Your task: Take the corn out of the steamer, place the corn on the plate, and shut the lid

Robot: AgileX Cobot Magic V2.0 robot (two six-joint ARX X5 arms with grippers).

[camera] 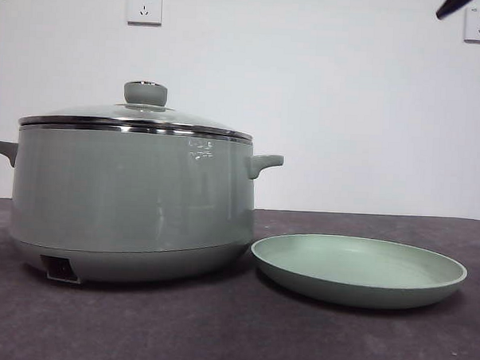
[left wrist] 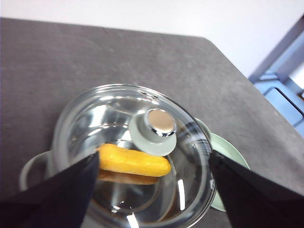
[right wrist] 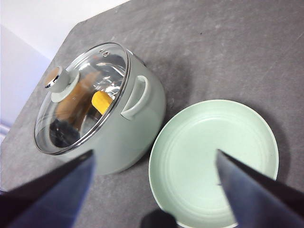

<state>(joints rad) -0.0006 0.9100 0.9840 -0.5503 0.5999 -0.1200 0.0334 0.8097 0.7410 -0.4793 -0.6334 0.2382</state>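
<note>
One corn (left wrist: pixel 133 160) cob lies inside the steamer (camera: pixel 132 199), seen through the glass lid (left wrist: pixel 133 156) that sits shut on the chrome rim. My left pincer (left wrist: pixel 152 190) hangs above the steamer with its jaws spread wide apart, holding nothing. My right pincer (right wrist: pixel 154 190) hovers over the plate (right wrist: pixel 213 161), jaws likewise parted and empty. The plate rests on the bench (camera: pixel 217 330) just beside the steamer and carries nothing. I judge the lid to be the delicate piece: glass, stiff, fairly heavy and smooth, best taken by the green knob (left wrist: pixel 153 131) at its centre, which offers the only narrow hold. The corn looks small, smooth and light, probably slick, so I would close on its middle, across the short width, reaching down past the steamer's wall. The steamer itself appears heavy enough to stay put while the lid comes off.
</note>
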